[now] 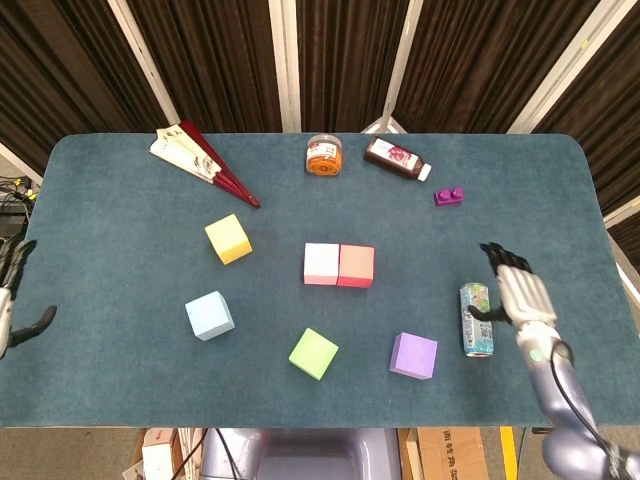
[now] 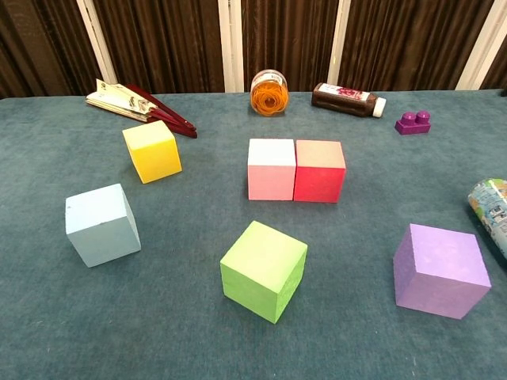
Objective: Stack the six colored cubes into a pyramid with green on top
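The pink cube (image 1: 321, 263) (image 2: 271, 169) and red cube (image 1: 356, 266) (image 2: 320, 170) sit side by side, touching, mid-table. The yellow cube (image 1: 228, 238) (image 2: 151, 150) lies to their left. The light blue cube (image 1: 209, 315) (image 2: 102, 224), green cube (image 1: 314, 353) (image 2: 263, 270) and purple cube (image 1: 414, 355) (image 2: 440, 270) lie nearer the front. My right hand (image 1: 517, 293) hovers open at the right, beside a lying can (image 1: 477, 319), holding nothing. My left hand (image 1: 12, 290) shows at the left frame edge, off the table, fingers spread. Neither hand shows in the chest view.
A folded fan (image 1: 200, 160) lies at the back left. An orange jar (image 1: 323, 155), a dark bottle (image 1: 397, 159) and a small purple brick (image 1: 449, 196) stand along the back. The can (image 2: 493, 207) lies at the right edge.
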Action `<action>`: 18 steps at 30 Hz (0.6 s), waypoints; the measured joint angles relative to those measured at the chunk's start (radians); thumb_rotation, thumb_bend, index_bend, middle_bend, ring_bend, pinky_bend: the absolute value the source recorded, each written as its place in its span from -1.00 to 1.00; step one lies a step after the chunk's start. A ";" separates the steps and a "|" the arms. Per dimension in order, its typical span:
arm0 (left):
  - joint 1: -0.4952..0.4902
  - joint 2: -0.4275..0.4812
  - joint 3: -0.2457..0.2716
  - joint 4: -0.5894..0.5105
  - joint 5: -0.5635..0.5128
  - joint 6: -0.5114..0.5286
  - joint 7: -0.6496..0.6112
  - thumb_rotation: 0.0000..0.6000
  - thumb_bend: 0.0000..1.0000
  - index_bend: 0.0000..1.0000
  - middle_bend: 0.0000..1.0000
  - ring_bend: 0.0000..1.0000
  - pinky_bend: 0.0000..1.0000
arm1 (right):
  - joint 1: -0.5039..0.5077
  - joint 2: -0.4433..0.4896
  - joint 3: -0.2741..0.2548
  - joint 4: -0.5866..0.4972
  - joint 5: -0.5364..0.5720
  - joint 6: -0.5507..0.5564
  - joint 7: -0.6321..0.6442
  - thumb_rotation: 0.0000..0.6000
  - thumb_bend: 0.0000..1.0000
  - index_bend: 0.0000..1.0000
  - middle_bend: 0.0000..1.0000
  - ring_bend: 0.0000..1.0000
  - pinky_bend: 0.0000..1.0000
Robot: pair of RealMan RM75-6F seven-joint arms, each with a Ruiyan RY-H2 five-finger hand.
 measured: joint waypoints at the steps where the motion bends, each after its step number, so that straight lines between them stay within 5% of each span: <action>1: -0.023 0.022 -0.009 -0.013 -0.011 -0.041 0.002 1.00 -0.39 -0.88 -1.00 -1.00 -1.00 | -0.037 -0.003 -0.014 0.006 -0.054 0.028 0.034 1.00 -0.46 -0.97 -0.94 -1.00 -1.00; 8: -0.160 0.117 -0.063 -0.056 -0.134 -0.277 0.003 1.00 -0.39 -0.89 -1.00 -1.00 -1.00 | -0.261 -0.082 -0.119 0.139 -0.362 0.272 0.190 1.00 -0.45 -0.97 -0.94 -1.00 -1.00; 18: -0.411 0.162 -0.114 -0.011 -0.299 -0.642 -0.004 1.00 -0.39 -0.93 -1.00 -1.00 -1.00 | -0.350 -0.152 -0.158 0.235 -0.483 0.347 0.234 1.00 -0.46 -0.97 -0.94 -1.00 -1.00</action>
